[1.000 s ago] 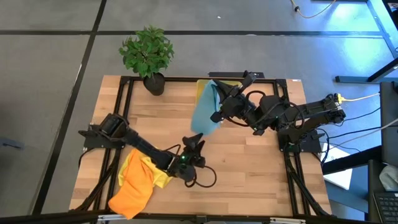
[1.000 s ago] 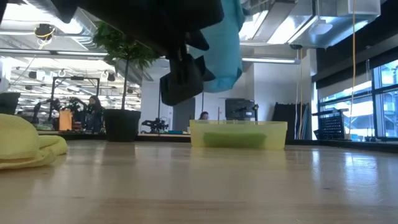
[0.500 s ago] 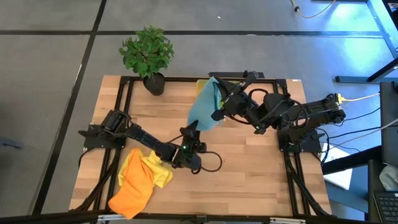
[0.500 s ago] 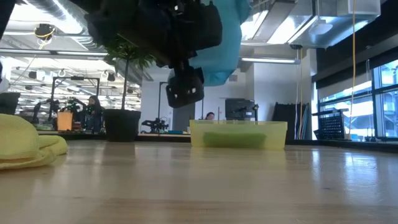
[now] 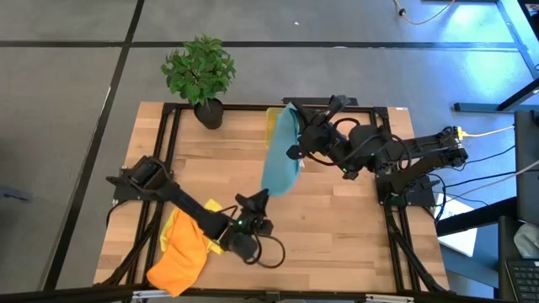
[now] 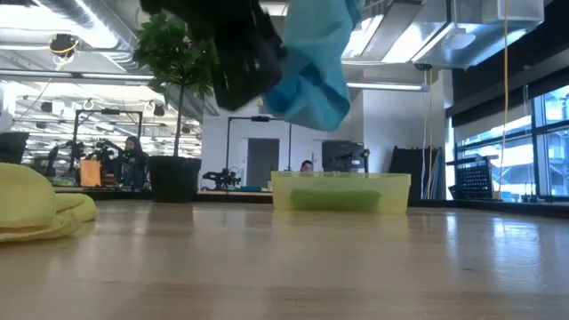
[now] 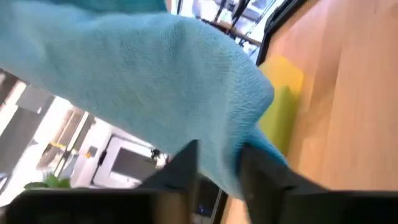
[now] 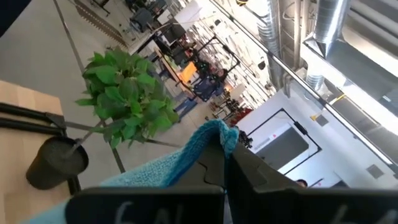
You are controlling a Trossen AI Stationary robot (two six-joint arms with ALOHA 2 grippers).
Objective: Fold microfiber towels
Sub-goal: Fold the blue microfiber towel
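A teal-blue towel (image 5: 280,151) hangs in the air over the table's middle, toward the far edge. My right gripper (image 5: 295,126) is shut on its upper end. My left gripper (image 5: 259,199) reaches in level from the near left and is closing on the towel's lower end. In the low view the towel (image 6: 313,62) hangs high above the tabletop. An orange towel (image 5: 178,257) and a yellow towel (image 5: 212,229) lie bunched at the near left, under the left arm. A green towel (image 6: 333,199) lies inside the yellow bin (image 6: 391,190). My left gripper is closing its two fingers on the towel's lower edge (image 7: 219,163), coming in level from the table's near left. How many layers, I cannot tell. The lower end is clear of the table. My right gripper pinches the towel's upper corner (image 8: 219,132) between its shut fingers, coming from the table's right. The corner sticks out just past the fingertips. The towel hangs below, lifted clear of the table.
A potted plant (image 5: 200,71) stands at the far left corner. The yellow bin (image 5: 271,124) sits at the far edge, partly behind the hanging towel. Bare wood (image 5: 345,227) lies at the near right.
My left gripper, wide open a second ago, went up to the towel's lower end, began to shut on it and drew back toward the near edge. The towel's lower end came along and the towel now hangs longer; its top stayed in my right gripper.
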